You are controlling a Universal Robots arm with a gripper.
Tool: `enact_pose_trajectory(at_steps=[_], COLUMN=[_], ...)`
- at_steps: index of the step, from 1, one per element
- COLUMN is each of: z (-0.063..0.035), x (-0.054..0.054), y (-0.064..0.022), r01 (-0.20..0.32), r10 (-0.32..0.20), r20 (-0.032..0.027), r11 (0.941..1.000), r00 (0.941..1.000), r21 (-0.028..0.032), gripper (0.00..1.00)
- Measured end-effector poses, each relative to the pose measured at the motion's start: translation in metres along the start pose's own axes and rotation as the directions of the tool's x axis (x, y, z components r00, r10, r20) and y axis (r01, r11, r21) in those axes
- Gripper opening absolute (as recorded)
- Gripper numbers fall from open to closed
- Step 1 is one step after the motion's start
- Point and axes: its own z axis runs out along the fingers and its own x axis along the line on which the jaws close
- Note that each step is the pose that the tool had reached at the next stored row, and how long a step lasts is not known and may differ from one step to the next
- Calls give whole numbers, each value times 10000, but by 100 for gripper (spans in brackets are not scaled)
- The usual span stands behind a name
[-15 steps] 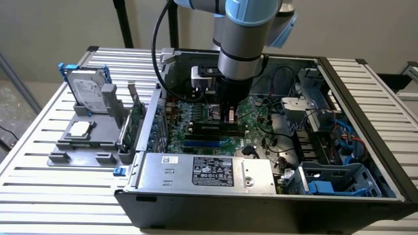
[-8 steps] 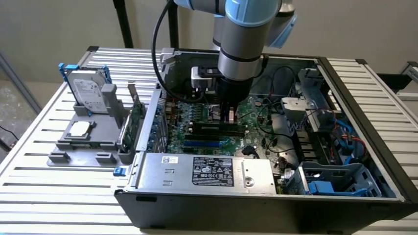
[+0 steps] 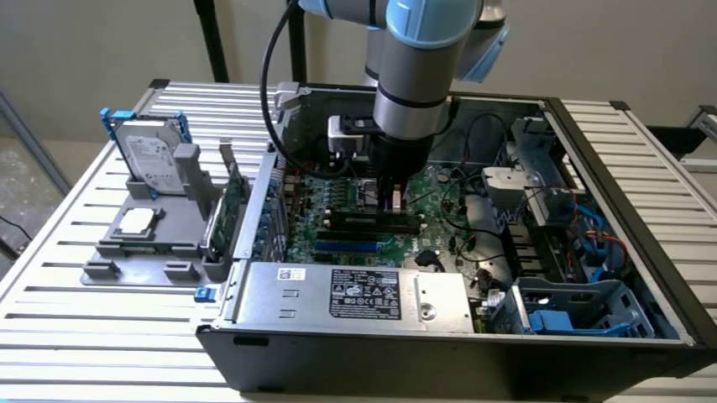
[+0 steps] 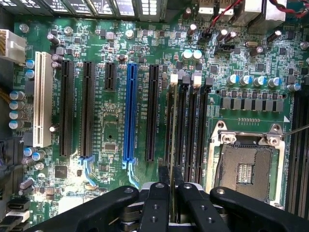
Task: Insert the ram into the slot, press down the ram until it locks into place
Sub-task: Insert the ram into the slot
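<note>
I'm working with the arm reaching down into the open PC case. The gripper is clamped on the ram, which I'm seeing edge-on as a thin strip pinched between the two fingers. The stick is standing upright along the slot, the one in the bank of black sockets nearest the long black expansion socket, with the CPU socket on the bank's other side.

I'm reading this as the insert step. I can't tell if the bottom edge is touching the slot, and I'm guessing nothing is locked yet. To me this calls for a dead-straight downward push, with the stick square to the slot and both ends level so the end clips can catch.

The case is sitting on the slatted tabletop toward the exterior view's right edge, and a grey tray with a hard drive is sitting near the left edge.
</note>
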Motion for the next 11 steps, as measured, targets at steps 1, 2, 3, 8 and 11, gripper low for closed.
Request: enact_pose_trajectory(at_steps=[1, 2, 3, 8, 11], z=[4, 7, 11, 3, -80], x=[0, 0, 0, 0, -2], y=[0, 0, 0, 0, 4], r01=[0, 0, -1, 0, -1], r10=[0, 0, 1, 0, 1], r20=[1, 0, 0, 0, 1], r11=[10000, 10000, 10000, 10000, 10000], r00=[10000, 10000, 10000, 10000, 10000], r21=[0, 0, 0, 0, 0], gripper=[14, 14, 14, 21, 21])
